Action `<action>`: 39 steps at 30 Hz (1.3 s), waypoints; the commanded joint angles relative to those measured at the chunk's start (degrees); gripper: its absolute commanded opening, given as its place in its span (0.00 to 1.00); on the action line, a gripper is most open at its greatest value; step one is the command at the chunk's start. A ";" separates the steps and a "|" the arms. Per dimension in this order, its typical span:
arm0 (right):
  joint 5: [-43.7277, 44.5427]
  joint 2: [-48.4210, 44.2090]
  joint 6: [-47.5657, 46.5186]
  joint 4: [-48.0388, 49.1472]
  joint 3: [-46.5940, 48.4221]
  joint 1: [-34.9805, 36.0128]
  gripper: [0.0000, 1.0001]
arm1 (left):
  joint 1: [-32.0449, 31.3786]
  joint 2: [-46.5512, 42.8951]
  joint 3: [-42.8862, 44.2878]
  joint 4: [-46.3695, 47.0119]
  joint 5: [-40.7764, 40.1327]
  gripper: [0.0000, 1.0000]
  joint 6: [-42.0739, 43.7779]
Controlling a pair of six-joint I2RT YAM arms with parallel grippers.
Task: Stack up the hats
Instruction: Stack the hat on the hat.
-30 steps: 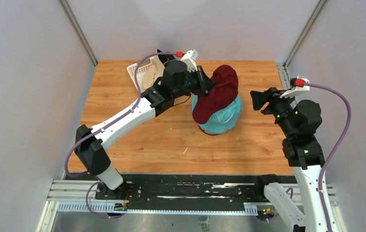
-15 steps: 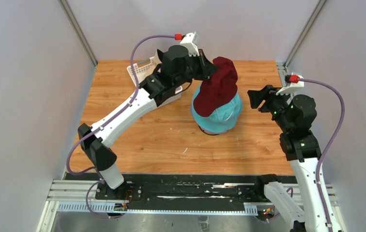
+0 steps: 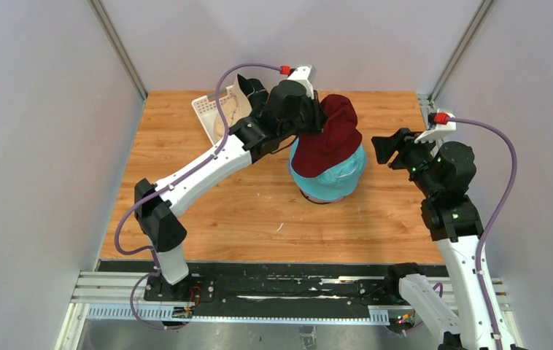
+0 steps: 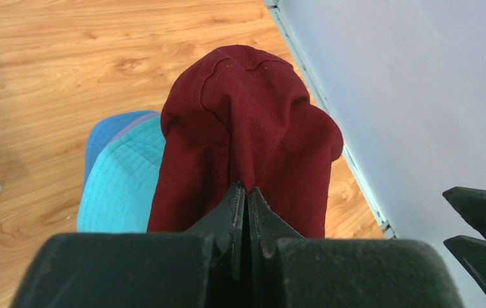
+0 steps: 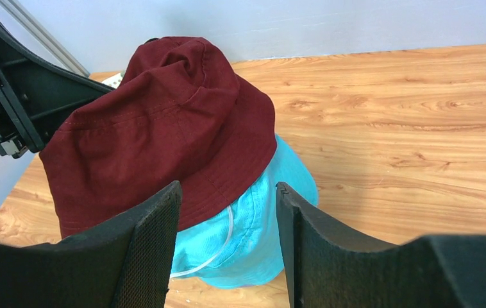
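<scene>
Currently, on the worktop [image 3: 244,211].
Left tool [image 4: 245,200]: clenched on a fold of the dark red hat [image 4: 247,128], at its left side.
Stack: dark red hat sits tilted over teal hat [image 3: 341,176]; blue hat [image 4: 102,136] edge showing beneath.
Right tool [image 5: 226,189]: spread, grasping nothing, just right of the stack.

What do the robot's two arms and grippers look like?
The left arm and right arm are white shells with black joints. A purple cable with a red connector runs along each. Both grippers are black: the left gripper has pointed fingertips, the right gripper broad fingers with mesh-textured inner faces.
</scene>
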 commanded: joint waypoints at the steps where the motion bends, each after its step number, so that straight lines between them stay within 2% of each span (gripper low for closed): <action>1: -2.47 0.23 0.41 1.98 -0.23 -0.14 0.56 | -2.24 -0.73 0.73 -2.58 -6.42 0.06 3.34; 5: -6.96 -0.18 1.39 2.86 -0.61 -0.06 0.55 | -3.75 -2.19 1.07 -3.71 -11.29 0.07 4.90; 9: -7.58 -0.68 1.52 1.96 -1.06 -0.03 0.55 | -6.06 -1.97 1.69 -7.11 -15.57 0.10 6.02; 17: -10.52 2.45 6.38 4.34 -3.03 -0.06 0.55 | -7.12 -6.67 -7.27 -7.15 -24.29 0.13 6.19; 21: -11.31 2.55 7.04 6.11 -4.10 -0.07 0.55 | -7.16 -8.71 -8.39 -7.40 -27.32 0.28 7.27; 28: -11.41 2.37 6.65 6.11 -4.72 0.02 0.55 | -7.16 -9.65 -7.79 -3.56 -24.03 0.51 8.35; 38: -11.35 2.64 6.38 5.19 -4.43 -0.06 0.54 | -7.16 -8.25 -3.70 -4.91 -26.07 0.54 11.02; 39: -11.45 3.36 6.59 5.09 -4.30 -0.18 0.54 | -7.16 -8.09 -3.66 -5.29 -26.48 0.57 11.18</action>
